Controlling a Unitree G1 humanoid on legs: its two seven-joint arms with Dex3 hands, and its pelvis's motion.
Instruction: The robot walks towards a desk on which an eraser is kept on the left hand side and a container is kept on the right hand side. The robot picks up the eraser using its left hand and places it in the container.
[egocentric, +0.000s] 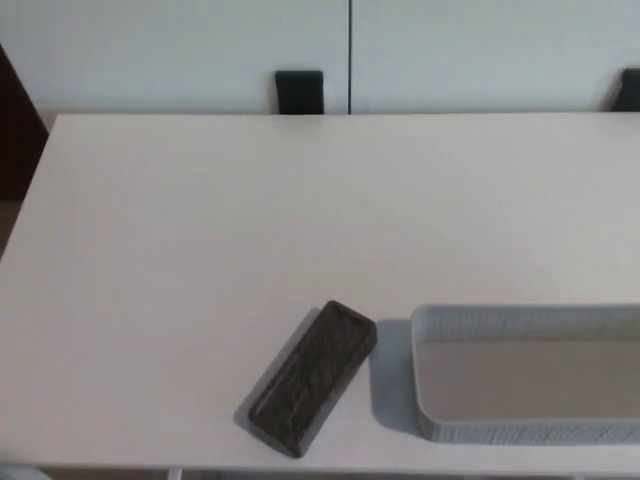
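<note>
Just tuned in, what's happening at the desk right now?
Nothing is being handled yet. The dark eraser lies flat and at an angle near the front edge of the white desk, untouched. The grey mesh container sits just to its right, close but apart from it, and what shows of its inside looks empty; its right end runs out of the picture. Neither robot hand is in view, so the pick-up has not begun.

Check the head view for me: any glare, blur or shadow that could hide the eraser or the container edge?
Head view: soft overall, slightly blurred, no glare on the desk. The eraser shows clearly, dark on white. A faint shadow lies between it and the container, whose right end is cut off by the frame.
</note>
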